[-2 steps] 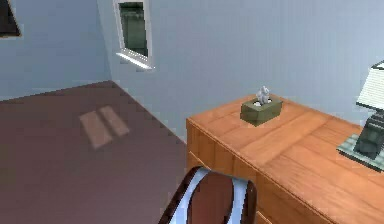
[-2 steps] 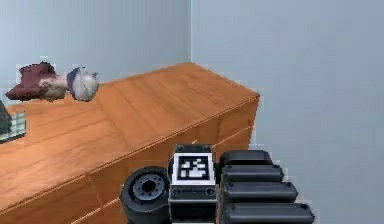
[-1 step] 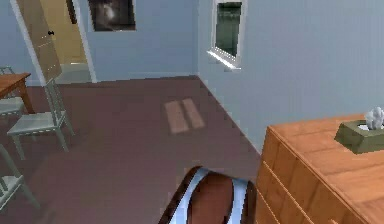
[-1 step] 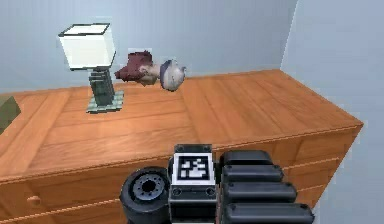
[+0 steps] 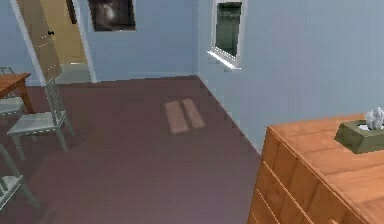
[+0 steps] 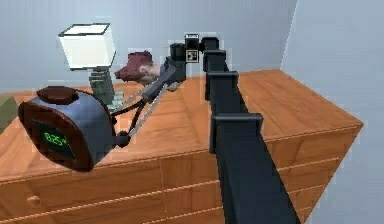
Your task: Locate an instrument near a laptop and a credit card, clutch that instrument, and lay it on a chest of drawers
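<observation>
A mauve floor (image 5: 130,150) and pale blue walls (image 5: 300,60) made up the room, with a doorway (image 5: 62,35) at the forward view's upper left. A window (image 5: 228,28) sat in the wall on that view's right, and a dark picture (image 5: 112,12) hung between the 2. A grey chair (image 5: 40,118) stood beside the corner of an orange table (image 5: 12,92) at the left edge.

The wooden chest of drawers (image 5: 310,170) filled the forward view's lower right corner. A green tissue box (image 5: 362,135) stood on it near the right edge of the view. In the arm side view the chest of drawers (image 6: 300,115) ran across the picture against the wall. The dark arm (image 6: 240,150) reached out over its top from the near edge toward the far edge.

A lamp (image 6: 87,50) with a white shade stood by the far edge, toward that view's left. A round grey clock (image 6: 62,128) with green digits was held tilted at the arm's fingertips, at the left.

A reddish-brown lump (image 6: 138,68) lay by the far edge, just beside the lamp's base. Its shape did not settle whether it was the instrument. It lay just left of the jaws' dark body in the picture. The thin fingers (image 6: 145,103) slanted down from there toward the clock. Whether the jaws touched the lump could not be told.
</observation>
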